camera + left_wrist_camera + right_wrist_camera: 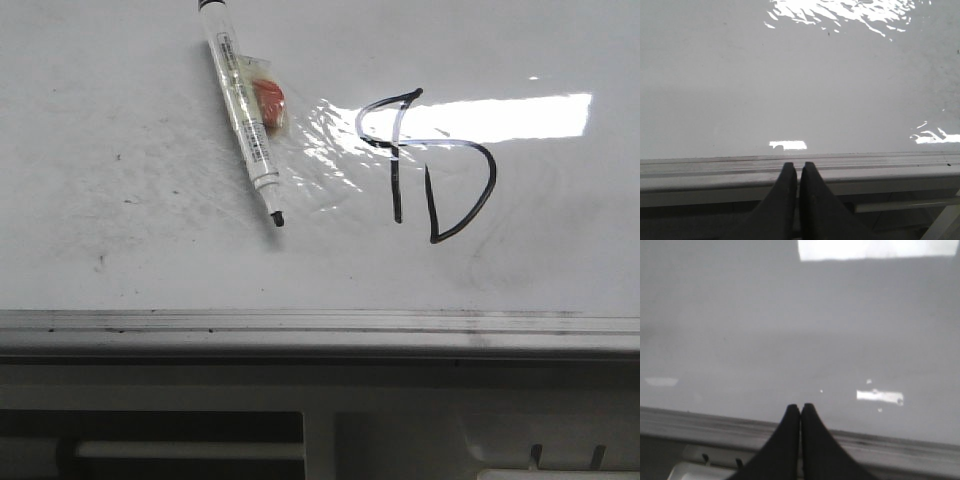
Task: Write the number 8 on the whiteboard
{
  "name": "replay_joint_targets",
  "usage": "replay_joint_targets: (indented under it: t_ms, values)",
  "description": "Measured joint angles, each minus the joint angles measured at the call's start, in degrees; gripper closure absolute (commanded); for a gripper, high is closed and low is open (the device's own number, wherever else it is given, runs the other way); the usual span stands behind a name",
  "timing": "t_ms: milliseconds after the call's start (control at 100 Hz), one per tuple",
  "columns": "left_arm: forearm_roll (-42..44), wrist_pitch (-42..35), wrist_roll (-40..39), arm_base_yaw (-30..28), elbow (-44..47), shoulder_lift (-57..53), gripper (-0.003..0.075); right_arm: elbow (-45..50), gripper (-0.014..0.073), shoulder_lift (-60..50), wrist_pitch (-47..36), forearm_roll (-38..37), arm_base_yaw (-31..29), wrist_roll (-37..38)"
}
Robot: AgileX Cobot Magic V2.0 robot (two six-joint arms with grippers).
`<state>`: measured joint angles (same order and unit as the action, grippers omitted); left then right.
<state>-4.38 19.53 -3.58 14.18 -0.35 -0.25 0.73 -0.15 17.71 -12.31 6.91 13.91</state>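
Thin black strokes stand on the glossy whiteboard (120,220) right of centre: a small loop with a straight stem, joined to a D-like curve. A white marker (243,108) with its black tip bare lies loose on the board left of the strokes, a small red and clear piece (268,98) beside its barrel. Neither gripper shows in the front view. My left gripper (798,166) is shut and empty over the board's silver edge strip (715,170). My right gripper (801,407) is shut and empty at the board's near edge (690,422).
A silver metal strip (320,325) runs along the board's near edge, with a beige ledge (320,390) and dark slots below it. Grey smudges and small specks mark the board's left half. Bright lamp glare (510,115) lies across the strokes.
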Motion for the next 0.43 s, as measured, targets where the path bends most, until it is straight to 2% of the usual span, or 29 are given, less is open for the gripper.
replay_joint_targets:
  t_ms: [430]
  values:
    - [0.0, 0.0, 0.0, 0.0, 0.0, 0.0, 0.0741, 0.0, 0.0637, 0.0, 0.5, 0.2, -0.1, -0.1]
